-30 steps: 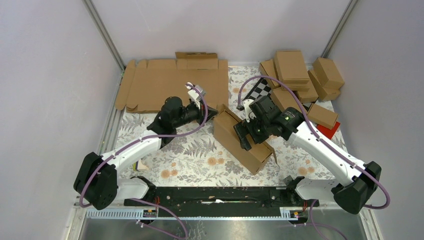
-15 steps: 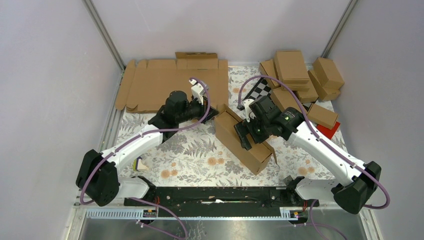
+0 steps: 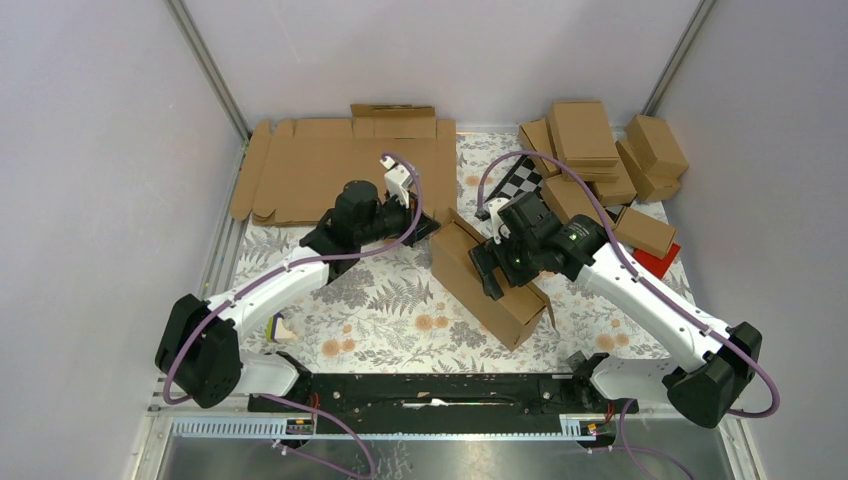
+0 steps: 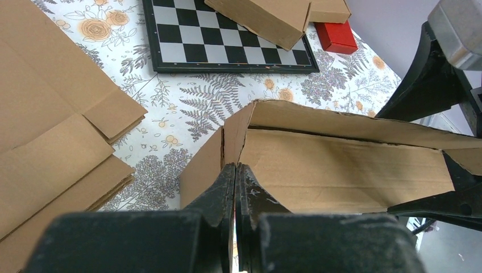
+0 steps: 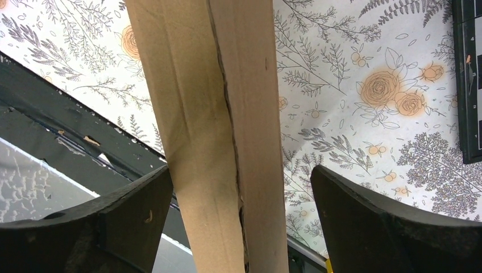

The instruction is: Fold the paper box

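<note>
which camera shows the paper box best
Top external: nearly the whole paper box is in frame, with its outline clear. Left wrist shows only one end and a long side; right wrist shows just a narrow strip up close.

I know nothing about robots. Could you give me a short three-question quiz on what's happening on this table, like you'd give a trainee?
1. True or false: the left claw is wide open.
2. What sits between the fingers of the right claw? A) the paper box B) a bottle C) nothing
3. Fill in: the flat cardboard blanks lie at the far end of the table, on the ___ arm's side.
Key: 1 false, its fingers are pressed together; 2 A; 3 left.
</note>
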You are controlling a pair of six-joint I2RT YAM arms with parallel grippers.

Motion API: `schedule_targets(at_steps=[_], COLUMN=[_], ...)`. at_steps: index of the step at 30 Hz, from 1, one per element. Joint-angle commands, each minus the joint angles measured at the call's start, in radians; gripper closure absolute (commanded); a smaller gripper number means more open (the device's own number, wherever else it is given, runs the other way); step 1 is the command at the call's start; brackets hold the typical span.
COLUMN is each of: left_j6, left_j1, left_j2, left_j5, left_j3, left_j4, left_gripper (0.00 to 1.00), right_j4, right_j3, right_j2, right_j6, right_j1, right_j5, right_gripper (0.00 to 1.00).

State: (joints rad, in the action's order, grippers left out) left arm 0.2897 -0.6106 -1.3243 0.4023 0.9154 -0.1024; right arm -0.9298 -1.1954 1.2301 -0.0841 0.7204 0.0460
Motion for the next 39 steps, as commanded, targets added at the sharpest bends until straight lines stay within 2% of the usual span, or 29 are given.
schedule_targets(at_steps=[1,12,17,21,29,30,32,34,39], left_j6=[0.011,0.013,0.009,0.001,-0.004,-0.004,-0.003,-0.001,-0.003], left_j1=[-0.013,-0.088,-0.135,-0.17,-0.182,-0.183,-0.185,-0.187,-0.191], left_j2=[0.023,0.067,0.079,0.074,0.069,0.069,0.071,0.075,0.079], left_j5=[-0.035,-0.18,-0.3,-0.344,-0.376,-0.377,-0.381,-0.382,-0.388], left_j3=[-0.042,-0.04,-0.02,0.004,0.017,0.017,0.016,0.014,0.017], left_j4=[-0.007,0.045,0.096,0.125,0.136,0.136,0.136,0.136,0.14], left_gripper=[1.0,1.0,1.0,1.0,1.0,1.0,1.0,1.0,1.0], right_j4=[0.009,-0.098,-0.146,-0.212,-0.401,-0.415,-0.423,-0.423,-0.404], right_j3=[-0.009,-0.071,-0.048,-0.031,-0.056,-0.053,-0.035,-0.013,0.016], right_j2=[-0.003,-0.071,-0.139,-0.243,-0.299,-0.303,-0.316,-0.328,-0.337], right_j6=[-0.033,-0.187,-0.364,-0.475,-0.54,-0.546,-0.552,-0.556,-0.575], right_j1=[0.006,0.005,0.007,0.007,0.006,0.005,0.006,0.006,0.005], right_j5=[-0.041,-0.134,-0.249,-0.333,-0.328,-0.317,-0.285,-0.261,-0.236], right_gripper=[0.01,0.0,0.0,0.0,0.04,0.06,0.23,0.37,0.51])
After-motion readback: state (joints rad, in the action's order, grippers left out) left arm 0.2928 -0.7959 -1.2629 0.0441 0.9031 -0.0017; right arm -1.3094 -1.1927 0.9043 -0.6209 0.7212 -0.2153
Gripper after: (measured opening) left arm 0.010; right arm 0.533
